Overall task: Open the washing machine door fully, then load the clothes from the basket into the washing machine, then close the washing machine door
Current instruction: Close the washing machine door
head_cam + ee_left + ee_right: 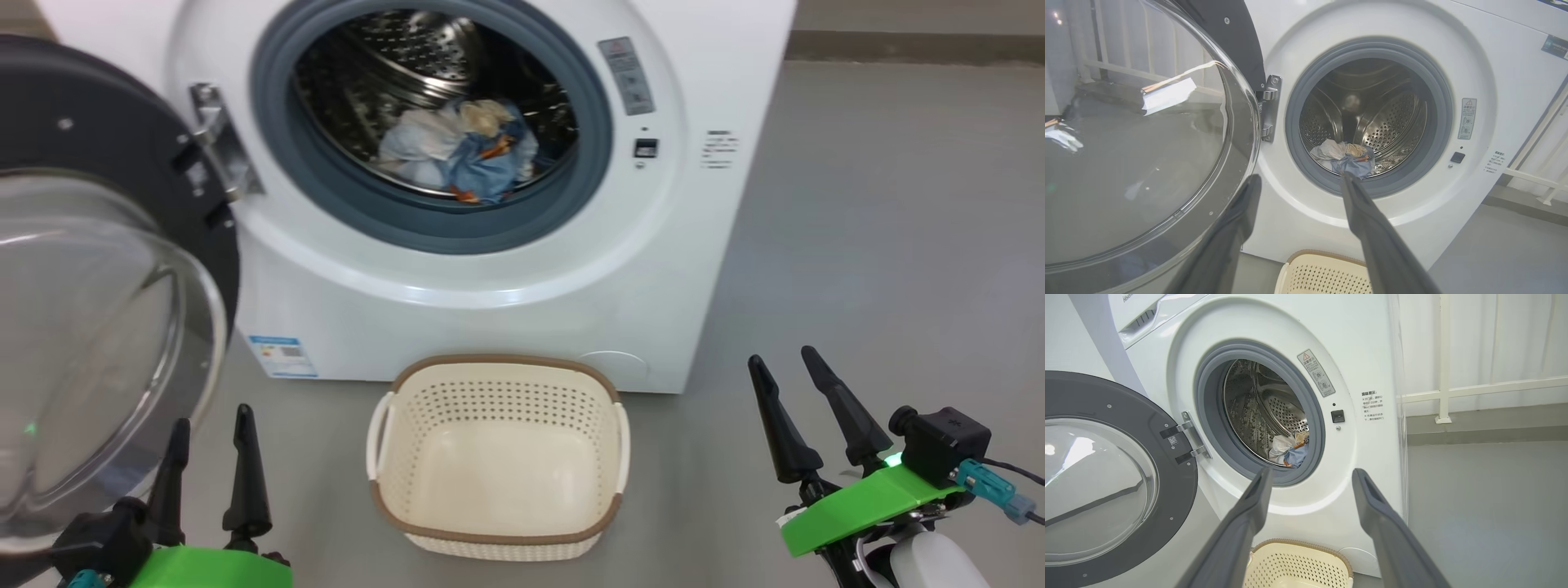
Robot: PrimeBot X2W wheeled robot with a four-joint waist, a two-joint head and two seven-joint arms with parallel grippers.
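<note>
Head view: held the left tool [212, 418] at lower left and the right tool [782, 356] at lower right, both with fingers apart, pointing up, empty. Found the washing machine door [98, 106] wide open at left, the clothes [469, 143] inside the washing machine [490, 310], and the basket [498, 361] on the floor below it. Could not read the blue label [282, 356].

Left wrist view: aimed the left tool [1300, 177], fingers spread, toward the clothes [1345, 157]. Could not read the grey warning sticker [1467, 118].

Right wrist view: pointed the right tool [1312, 472], likewise spread, at the opening. Saw brand lettering [1133, 298] cut off at upper left, unreadable.
</note>
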